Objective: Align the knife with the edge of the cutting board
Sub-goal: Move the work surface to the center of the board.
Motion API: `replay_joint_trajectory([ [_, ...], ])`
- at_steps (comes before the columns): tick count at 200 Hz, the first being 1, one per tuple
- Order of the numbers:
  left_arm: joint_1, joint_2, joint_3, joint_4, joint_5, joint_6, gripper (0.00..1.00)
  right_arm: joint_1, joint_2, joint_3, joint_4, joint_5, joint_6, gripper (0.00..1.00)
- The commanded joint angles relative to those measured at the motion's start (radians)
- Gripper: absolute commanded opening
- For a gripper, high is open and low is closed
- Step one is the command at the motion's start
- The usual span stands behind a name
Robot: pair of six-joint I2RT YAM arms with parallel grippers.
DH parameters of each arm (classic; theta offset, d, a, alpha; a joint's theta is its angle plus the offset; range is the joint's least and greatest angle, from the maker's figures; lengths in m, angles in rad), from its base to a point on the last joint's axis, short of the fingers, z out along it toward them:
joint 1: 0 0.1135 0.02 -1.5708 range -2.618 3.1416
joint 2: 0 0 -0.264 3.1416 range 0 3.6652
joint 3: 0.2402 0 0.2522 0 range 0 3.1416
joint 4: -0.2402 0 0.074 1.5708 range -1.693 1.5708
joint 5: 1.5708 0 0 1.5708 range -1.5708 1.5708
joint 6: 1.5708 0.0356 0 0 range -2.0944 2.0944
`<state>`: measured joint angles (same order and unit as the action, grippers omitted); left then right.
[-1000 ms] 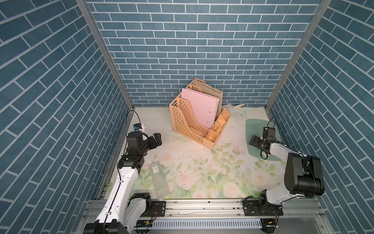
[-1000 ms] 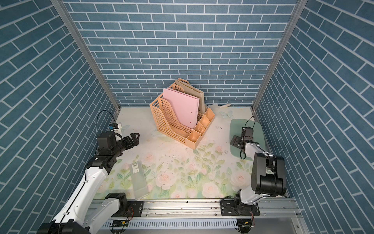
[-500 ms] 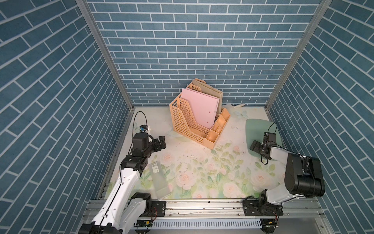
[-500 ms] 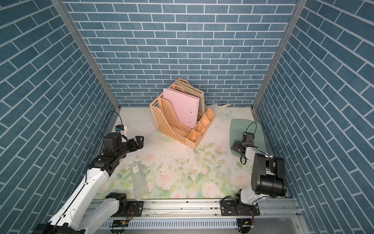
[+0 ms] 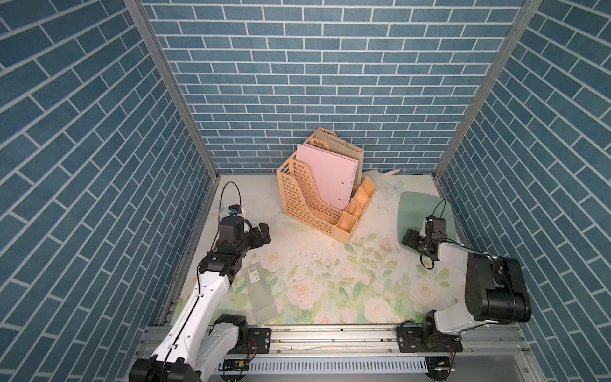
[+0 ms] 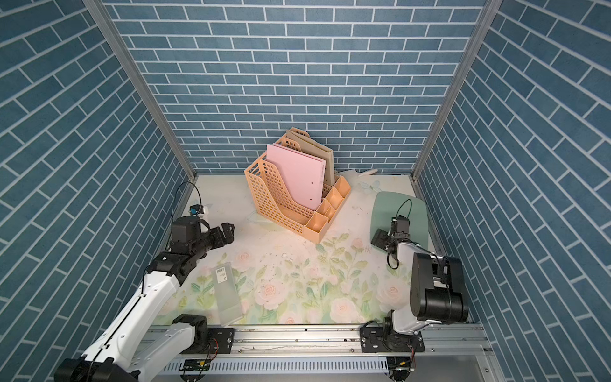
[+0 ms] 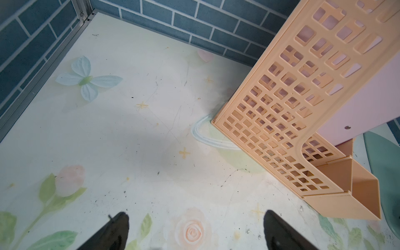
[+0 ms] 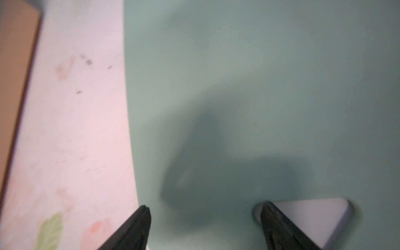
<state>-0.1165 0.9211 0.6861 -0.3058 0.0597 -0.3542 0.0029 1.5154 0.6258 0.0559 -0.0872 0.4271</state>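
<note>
Flat smooth mint-green cutting board (image 5: 418, 206), rounded corners, far right, long axis near-far; cream knife (image 5: 391, 172) lies along far wall just right of perforated orange file rack (image 5: 310, 205), handle pointing right; right gripper (image 8: 205, 206) part shut on board's near-left edge, left gripper (image 7: 195, 213) wide, empty

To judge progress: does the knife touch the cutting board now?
Apart. In both top views the knife lies by the back wall, with bare table between it and the cutting board.
</note>
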Motion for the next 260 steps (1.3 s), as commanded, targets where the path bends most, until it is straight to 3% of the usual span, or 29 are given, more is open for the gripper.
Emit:
replay_joint_trajectory([
  [1,-0.003,0.0,0.02,-0.019,-0.015,0.009,1.0,0.122,0.033,-0.04,-0.119,-0.141,0.128,0.84],
  [55,-0.003,0.007,0.019,-0.022,-0.021,0.009,1.0,0.421,0.232,0.145,-0.057,-0.15,0.249,0.84],
  [113,-0.003,0.014,0.02,-0.026,-0.035,0.007,1.0,0.594,0.459,0.393,0.049,-0.213,0.324,0.84],
  [214,-0.003,0.019,0.018,-0.027,-0.037,0.004,1.0,0.917,0.582,0.552,0.213,-0.172,0.506,0.84],
  [260,-0.003,0.018,0.015,-0.024,-0.037,0.001,1.0,0.96,0.579,0.622,0.224,-0.203,0.439,0.84],
])
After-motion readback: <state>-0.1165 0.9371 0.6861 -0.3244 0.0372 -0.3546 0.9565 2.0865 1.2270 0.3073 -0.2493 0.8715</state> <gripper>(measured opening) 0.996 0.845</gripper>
